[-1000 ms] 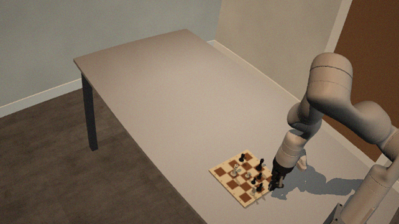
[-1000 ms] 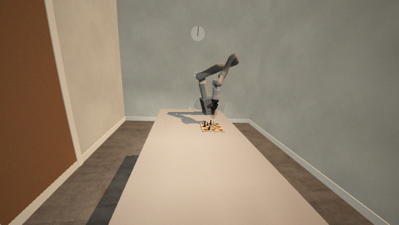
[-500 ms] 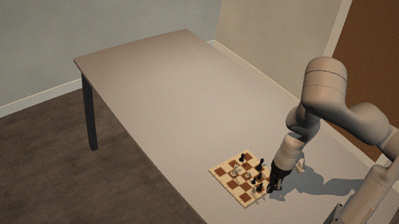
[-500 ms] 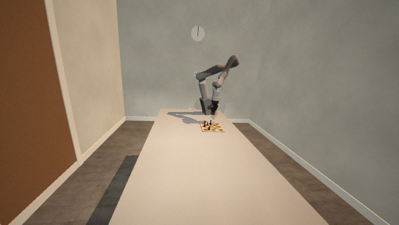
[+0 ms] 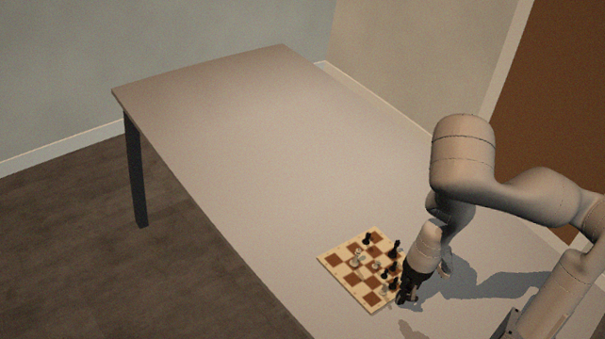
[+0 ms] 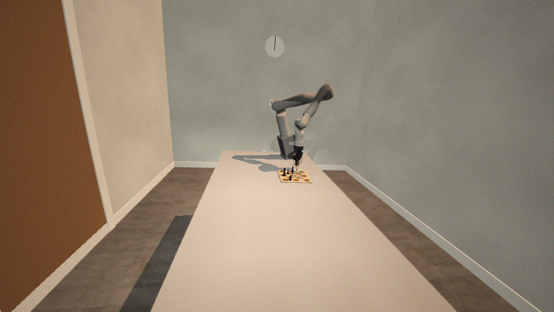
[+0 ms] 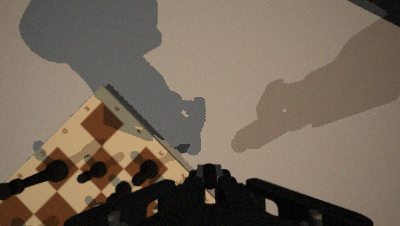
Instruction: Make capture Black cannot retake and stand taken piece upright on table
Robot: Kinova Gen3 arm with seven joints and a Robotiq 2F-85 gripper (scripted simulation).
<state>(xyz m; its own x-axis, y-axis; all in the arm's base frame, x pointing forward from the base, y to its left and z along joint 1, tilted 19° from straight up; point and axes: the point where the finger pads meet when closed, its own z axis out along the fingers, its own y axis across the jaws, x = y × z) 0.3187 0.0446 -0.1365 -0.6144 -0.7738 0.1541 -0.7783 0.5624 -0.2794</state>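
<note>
1. We see the grey seven-joint arm [image 5: 506,190] bent over the near edge of the small tan-and-brown chessboard [image 5: 335,259], which lies on the long beige surface [image 5: 257,128].
2. The black two-finger pincer [image 5: 406,294] hangs low just off the board's edge, over bare surface, nearly closed on a small dark chess piece [image 5: 402,297]; we cannot tell its type or whether its base touches the surface.
3. In the wrist view, the pincer [image 7: 210,172] sits beside the board's corner [image 7: 102,95], with black pieces [image 7: 145,170] standing on nearby squares.
4. Several black pieces and pale pieces [image 5: 357,256] stand upright on the board.
</note>
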